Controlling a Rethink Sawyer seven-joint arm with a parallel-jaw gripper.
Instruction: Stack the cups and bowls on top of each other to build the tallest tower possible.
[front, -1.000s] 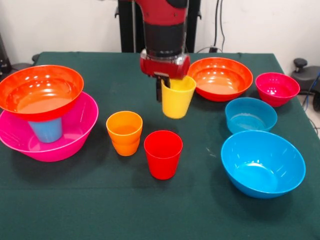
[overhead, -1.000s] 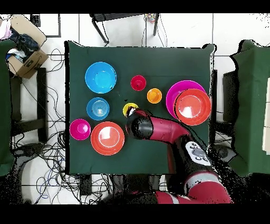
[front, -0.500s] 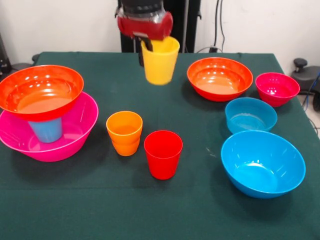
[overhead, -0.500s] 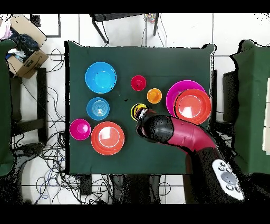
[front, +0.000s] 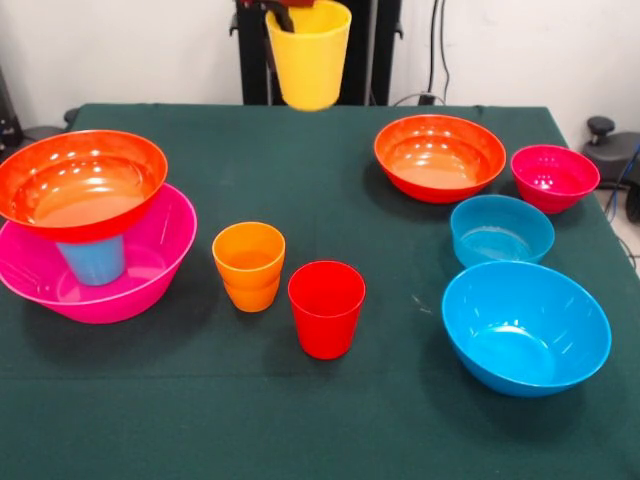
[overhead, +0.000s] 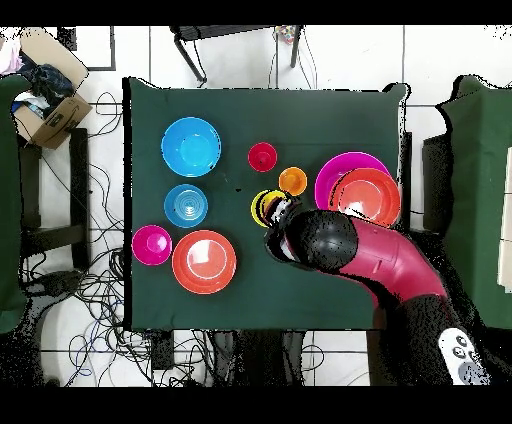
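My gripper (front: 284, 7) shows only at the top edge of the front view, shut on the rim of the yellow cup (front: 309, 55), which hangs high above the table's middle. In the overhead view the yellow cup (overhead: 264, 208) peeks out beside the red arm (overhead: 325, 242). At the left stands the tower: a pink bowl (front: 150, 275) holds a light blue cup (front: 92, 261), with an orange-red bowl (front: 82, 182) resting on top. An orange cup (front: 249, 265) and a red cup (front: 326, 308) stand upright mid-table.
On the right of the front view sit a second orange-red bowl (front: 440, 156), a small magenta bowl (front: 554, 177), a small blue bowl (front: 501, 229) and a large blue bowl (front: 526, 326). A cardboard box (overhead: 45, 105) lies off the table.
The yellow cup has risen from just above the table to the top of the front view and shifted left, carried by the gripper. The other cups and bowls have not moved.
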